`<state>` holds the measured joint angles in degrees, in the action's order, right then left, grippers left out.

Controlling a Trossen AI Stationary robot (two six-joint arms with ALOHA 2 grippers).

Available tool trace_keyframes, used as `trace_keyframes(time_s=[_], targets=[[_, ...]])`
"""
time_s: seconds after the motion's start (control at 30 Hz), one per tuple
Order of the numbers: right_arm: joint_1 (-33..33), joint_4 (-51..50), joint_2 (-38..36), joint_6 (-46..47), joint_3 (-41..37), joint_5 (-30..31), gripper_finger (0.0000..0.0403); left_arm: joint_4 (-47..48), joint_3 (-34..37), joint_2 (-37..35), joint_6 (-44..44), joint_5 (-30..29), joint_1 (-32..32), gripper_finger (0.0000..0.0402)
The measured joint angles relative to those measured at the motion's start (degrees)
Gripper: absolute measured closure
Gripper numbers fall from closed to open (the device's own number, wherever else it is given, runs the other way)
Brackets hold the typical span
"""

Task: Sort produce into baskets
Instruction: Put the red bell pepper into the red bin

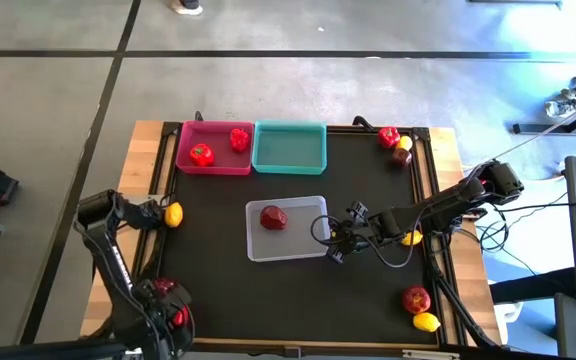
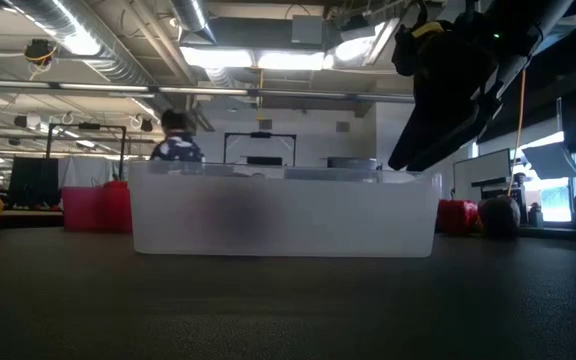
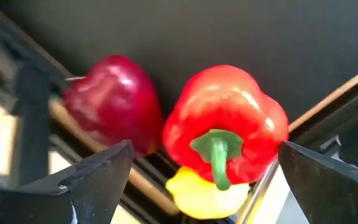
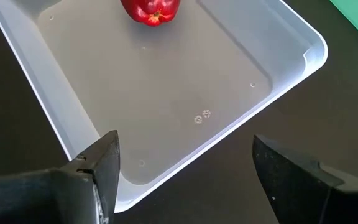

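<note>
My left gripper (image 3: 204,155) is open at the table's near left corner (image 1: 168,302). Its fingers stand on either side of a red bell pepper (image 3: 225,127); I cannot tell whether they touch it. A dark red apple (image 3: 114,102) and a lemon (image 3: 207,194) lie beside the pepper. My right gripper (image 1: 333,238) is open and empty over the right edge of the translucent tray (image 1: 298,250), which holds one apple (image 1: 274,217). In the right wrist view the gripper (image 4: 185,155) is above the tray's corner (image 4: 166,180), and the apple (image 4: 151,9) shows farther in. The pink basket (image 1: 183,160) holds two red pieces. The teal basket (image 1: 289,150) shows nothing inside.
A lemon (image 1: 173,213) lies at the mat's left edge. A pepper (image 1: 389,136), lemon (image 1: 405,144) and apple (image 1: 401,156) sit at the far right corner. An apple (image 1: 416,298) and lemon (image 1: 427,322) sit near right. Another lemon (image 1: 411,238) lies under my right arm.
</note>
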<state>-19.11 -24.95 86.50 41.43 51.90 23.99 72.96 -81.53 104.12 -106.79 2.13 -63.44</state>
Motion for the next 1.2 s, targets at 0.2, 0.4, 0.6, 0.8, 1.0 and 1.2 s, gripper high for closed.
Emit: trace_keyframes(time_s=[0.2,0.4,0.6,0.8,1.0,1.2], targets=[[0.0,0.0,0.0,0.0,0.0,0.0,0.0111,-5.6,5.5,0.0,1.1,-0.1,0.0,0.0006],[0.0,0.0,0.0,0.0,0.0,0.0,0.0111,-7.5,8.1,-0.2,2.6,-0.6,0.0,0.0013],[0.0,0.5,0.0,0.0,0.0,0.0,0.0111,-8.0,8.2,-0.3,3.3,-0.6,0.0,0.0064],[0.0,1.3,0.0,0.0,0.0,0.0,0.0111,-8.5,7.1,-0.1,3.8,-1.1,0.2,0.0084],[0.0,1.3,0.0,-0.2,0.0,0.0,0.0111,-6.2,4.9,-1.7,3.9,-1.2,1.5,0.0081],[0.0,1.3,0.0,-0.2,0.0,0.0,0.0111,-2.3,1.9,-3.8,6.9,-3.0,4.6,0.0081]])
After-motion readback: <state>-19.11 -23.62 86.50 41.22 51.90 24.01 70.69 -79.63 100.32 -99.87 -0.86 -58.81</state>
